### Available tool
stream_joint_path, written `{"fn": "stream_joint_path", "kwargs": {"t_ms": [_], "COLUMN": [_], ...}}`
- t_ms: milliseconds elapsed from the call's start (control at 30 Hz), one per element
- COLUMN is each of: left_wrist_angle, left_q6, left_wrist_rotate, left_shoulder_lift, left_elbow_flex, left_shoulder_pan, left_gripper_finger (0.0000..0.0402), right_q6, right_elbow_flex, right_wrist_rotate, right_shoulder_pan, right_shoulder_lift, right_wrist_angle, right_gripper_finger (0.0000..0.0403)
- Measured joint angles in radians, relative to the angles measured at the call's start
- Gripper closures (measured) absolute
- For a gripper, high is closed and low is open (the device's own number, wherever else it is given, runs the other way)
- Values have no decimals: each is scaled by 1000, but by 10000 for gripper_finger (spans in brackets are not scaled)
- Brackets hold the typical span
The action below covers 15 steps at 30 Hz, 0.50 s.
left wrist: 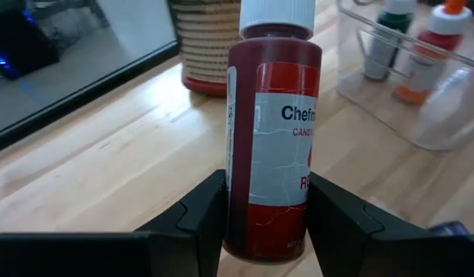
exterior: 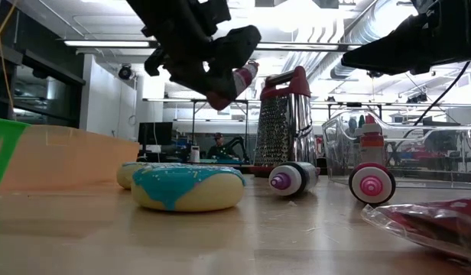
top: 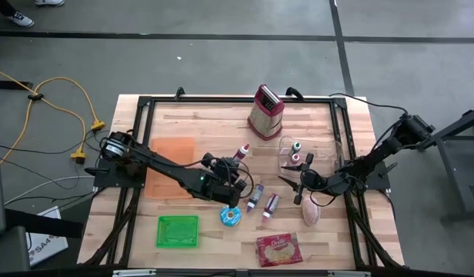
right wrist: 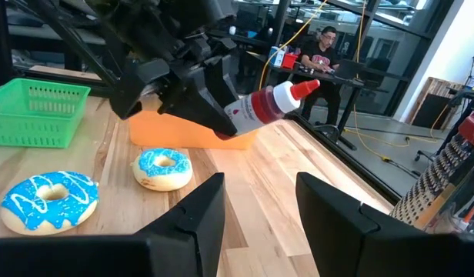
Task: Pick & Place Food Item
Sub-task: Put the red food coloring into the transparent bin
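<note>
One red bottle (left wrist: 272, 138) is clamped in the left tool (left wrist: 266, 211); right tool (right wrist: 260, 211) gapes empty. Advise carrying it level, clear of donut (top: 231, 216).

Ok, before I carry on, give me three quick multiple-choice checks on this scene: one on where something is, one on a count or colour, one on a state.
1. Where is the green basket?
A. by the grater
B. near the table's front edge, on the left arm's side
C. inside the clear bin

2. How many bottles stand in the clear bin?
A. two
B. four
C. none

3. What is the left gripper doing?
A. hanging open and empty
B. holding a donut
C. holding a red bottle off the table

Answers: 1 B, the high view shows it there. 2 A, one green-capped and one red-capped. 3 C, its fingers clamp the bottle; the low view shows it above the donut.
</note>
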Motion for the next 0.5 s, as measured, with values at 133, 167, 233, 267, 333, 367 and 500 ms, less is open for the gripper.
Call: {"fn": "stream_joint_path", "kwargs": {"t_ms": [133,167,233,267,333,367,500], "left_wrist_angle": [43,50,74,83,77,84,109], "left_q6": [37,37,40,42,42,45,74], "left_wrist_rotate": [40,44,49,49,49,46,37], "left_shoulder_lift": [1,1,10,14,16,18,26], "left_elbow_flex": [0,0,0,0,0,0,0], "left_shoulder_pan": [0,0,-1,-4,-9,-10,-21], "left_gripper_finger": [254,254,254,254,254,254,254], "right_q6": [0,0,0,0,0,0,0], "right_elbow_flex": [0,0,0,0,0,0,0], "right_wrist_rotate": [0,0,0,0,0,0,0], "right_shoulder_pan": [0,0,0,0,0,0,0], "right_shoulder_lift": [0,0,0,0,0,0,0], "right_wrist_angle": [0,0,0,0,0,0,0], "right_gripper_finger": [254,254,254,254,254,254,254]}}
